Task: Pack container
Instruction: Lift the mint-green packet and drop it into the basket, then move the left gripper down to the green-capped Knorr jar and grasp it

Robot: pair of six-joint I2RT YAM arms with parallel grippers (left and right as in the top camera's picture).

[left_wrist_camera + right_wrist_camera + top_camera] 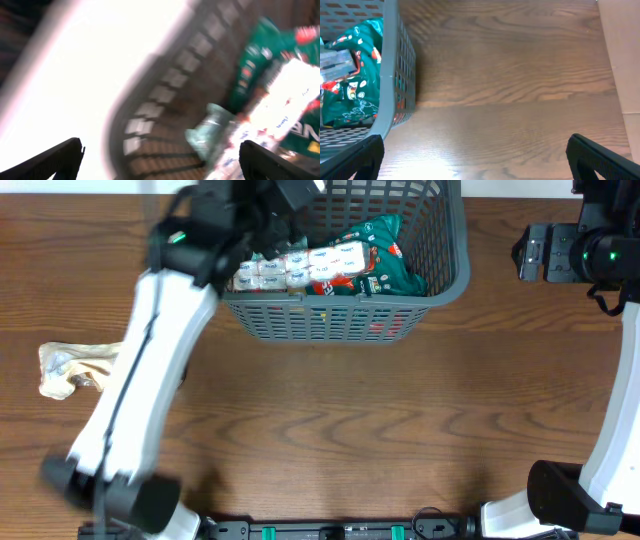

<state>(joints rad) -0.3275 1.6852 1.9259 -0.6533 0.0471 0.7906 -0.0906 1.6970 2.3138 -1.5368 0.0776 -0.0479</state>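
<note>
The dark grey slotted container [330, 320] stands at the back centre of the table. Inside lie a green snack packet [395, 265] and a white wrapped multipack [300, 268]. My left gripper [275, 205] hovers over the container's left part. In the blurred left wrist view it [160, 150] is open and empty, with the container wall [165, 95], green packet [255, 65] and white pack [285, 100] below. My right gripper [525, 252] is open and empty [475, 145] over bare table, right of the container [395, 65].
A crumpled beige and clear bag [75, 368] lies on the wooden table at the far left. The left arm's white link slants across the table's left half. A pale panel [620, 50] borders the table in the right wrist view.
</note>
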